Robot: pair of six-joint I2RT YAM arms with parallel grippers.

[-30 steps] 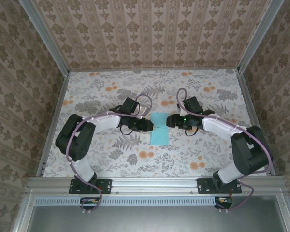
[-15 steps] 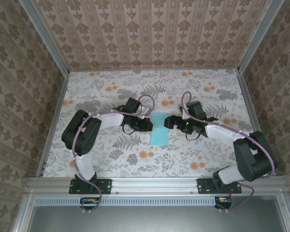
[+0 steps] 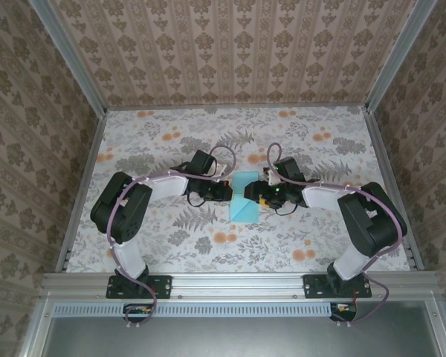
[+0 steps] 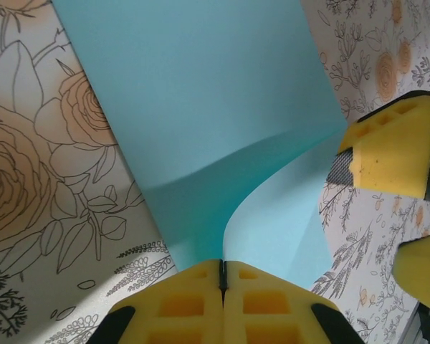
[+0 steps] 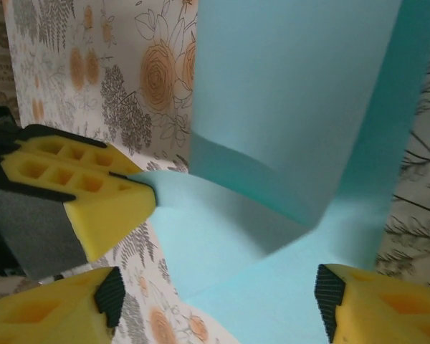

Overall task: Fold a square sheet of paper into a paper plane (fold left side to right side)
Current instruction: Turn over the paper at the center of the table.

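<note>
Pinching the left edge of the square sheet of paper (image 4: 201, 107), the left gripper (image 4: 222, 276) sits at the bottom centre of the left wrist view. Its yellow pads are pressed flat together and the thin blue edge is caught in the seam between them. From that seam the caught edge curls up off the floral tabletop (image 4: 50, 179) in a soft arc. The rest of the sheet lies flat and runs toward the top of the frame. The hold looks meant to raise the left side so that it can be carried over onto the right side, as the fold calls for.

The right gripper (image 5: 218, 301) has its jaws apart and clamps nothing. In the right wrist view one yellow finger sits in the lower left corner and the other in the lower right. The sheet spreads between and ahead of them, rising toward the upper right. The raised corner meets the left gripper's pad at the left of that frame. My guess is that the right gripper waits there to steady or receive the paper.

In the top view the sheet lies at the centre of the table, with a gripper touching it on either side.
</note>
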